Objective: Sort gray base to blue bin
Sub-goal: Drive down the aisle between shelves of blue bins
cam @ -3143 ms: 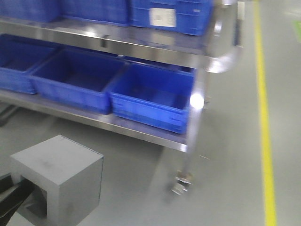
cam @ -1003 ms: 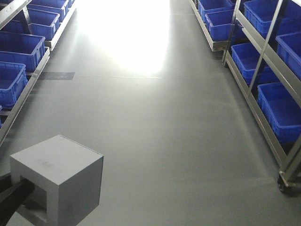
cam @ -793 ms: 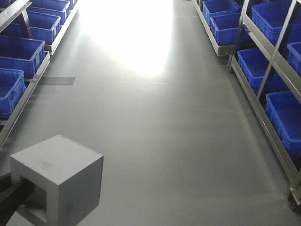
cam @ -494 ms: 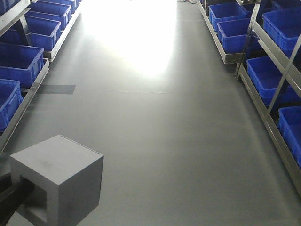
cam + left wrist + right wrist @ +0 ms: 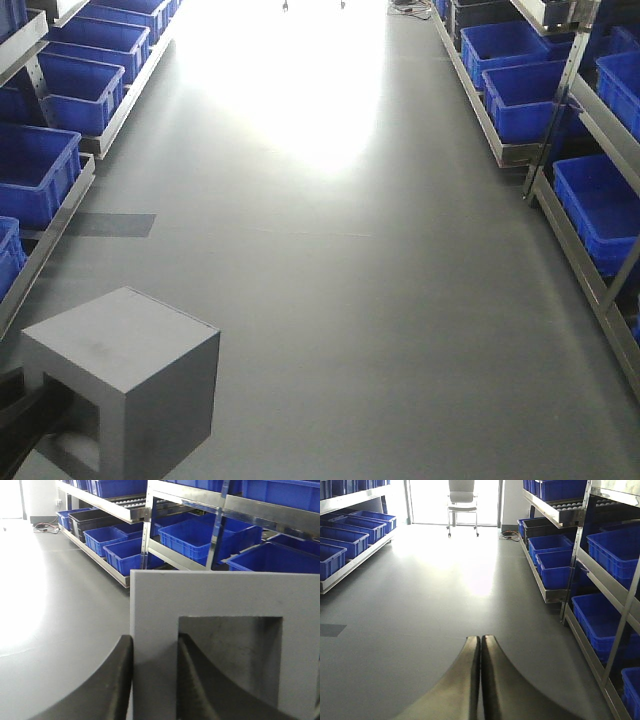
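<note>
Gray base (image 5: pixel 120 385) stays clamped in the left end effector (image 5: pixel 154 642), one finger inside its recess and one outside the wall, unmoved from a moment ago. The right end effector (image 5: pixel 480 642) is clenched on nothing. Racks of blue bins (image 5: pixel 520 85) flanking the floor (image 5: pixel 350 280) have drawn nearer.

Front view. Three seconds back I face a rack of blue bins and a yellow floor line far to the right of the gray base (image 5: pixel 120 380); now I look down the open aisle floor (image 5: pixel 400 300). Over the last second the dark floor patch (image 5: pixel 112 224) slides lower in frame and the right rack (image 5: pixel 588 278) drifts toward the edge, its caster gone from view.
</note>
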Robot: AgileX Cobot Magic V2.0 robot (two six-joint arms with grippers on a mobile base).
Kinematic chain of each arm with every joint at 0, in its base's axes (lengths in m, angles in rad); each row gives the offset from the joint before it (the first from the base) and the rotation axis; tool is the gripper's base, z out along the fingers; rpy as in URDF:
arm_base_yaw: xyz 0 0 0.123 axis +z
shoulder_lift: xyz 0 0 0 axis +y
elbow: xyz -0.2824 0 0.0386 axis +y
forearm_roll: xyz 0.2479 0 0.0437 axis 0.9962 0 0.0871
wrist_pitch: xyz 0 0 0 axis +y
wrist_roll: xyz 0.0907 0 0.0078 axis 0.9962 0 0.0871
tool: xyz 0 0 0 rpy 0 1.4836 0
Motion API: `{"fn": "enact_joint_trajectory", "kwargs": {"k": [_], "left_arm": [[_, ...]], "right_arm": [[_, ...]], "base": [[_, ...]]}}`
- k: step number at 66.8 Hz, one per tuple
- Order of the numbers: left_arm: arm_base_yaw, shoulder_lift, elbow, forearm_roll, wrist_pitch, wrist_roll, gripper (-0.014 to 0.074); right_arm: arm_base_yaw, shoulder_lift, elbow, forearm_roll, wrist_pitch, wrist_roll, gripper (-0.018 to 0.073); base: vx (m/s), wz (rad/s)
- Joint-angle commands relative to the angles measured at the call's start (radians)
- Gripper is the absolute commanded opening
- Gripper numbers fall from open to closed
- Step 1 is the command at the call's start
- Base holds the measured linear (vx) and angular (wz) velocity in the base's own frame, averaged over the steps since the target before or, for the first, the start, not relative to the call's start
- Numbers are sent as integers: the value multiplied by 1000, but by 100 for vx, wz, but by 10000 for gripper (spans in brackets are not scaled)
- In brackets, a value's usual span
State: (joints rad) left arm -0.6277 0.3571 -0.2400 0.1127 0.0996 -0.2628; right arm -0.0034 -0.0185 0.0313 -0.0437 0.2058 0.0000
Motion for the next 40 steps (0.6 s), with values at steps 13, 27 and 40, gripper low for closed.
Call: {"fn": "enact_joint_trajectory", "kwargs": {"k": [13,27,40], "left_arm": [[-1,2,-32,-4,-111,-5,-7],[-1,2,-32,-4,-111,-5,-7],[-1,2,-32,-4,-111,-5,-7]], "right_arm": [[-2,-7,6,-9,-79,-12,-5],[-2,-7,6,-9,-79,-12,-5],[-2,-7,6,-9,-79,-12,-5]], "base": [[49,3],[50,0],[50,0]]}}
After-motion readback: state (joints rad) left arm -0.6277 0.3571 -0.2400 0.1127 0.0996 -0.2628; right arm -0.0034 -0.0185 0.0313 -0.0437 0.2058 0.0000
